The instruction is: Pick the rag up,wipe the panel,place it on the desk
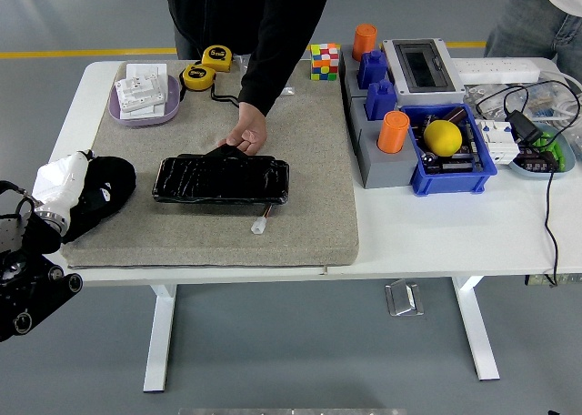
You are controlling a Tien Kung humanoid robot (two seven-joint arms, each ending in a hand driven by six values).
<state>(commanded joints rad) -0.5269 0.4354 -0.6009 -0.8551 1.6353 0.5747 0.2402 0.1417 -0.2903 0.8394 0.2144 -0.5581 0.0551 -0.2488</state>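
One robot hand, the left hand (pixel 91 195), sits at the pad's (pixel 309 187) nine o'clock edge, its white fingers (pixel 114 180) clenched around the black rag (pixel 57 180). The rag bulges out at the three o'clock side of the fingers, over the pad. The black panel (pixel 221 179) lies flat on the pad at three o'clock from that hand, apart from it. A person's hand (pixel 247 135) presses the panel's far edge at twelve o'clock.
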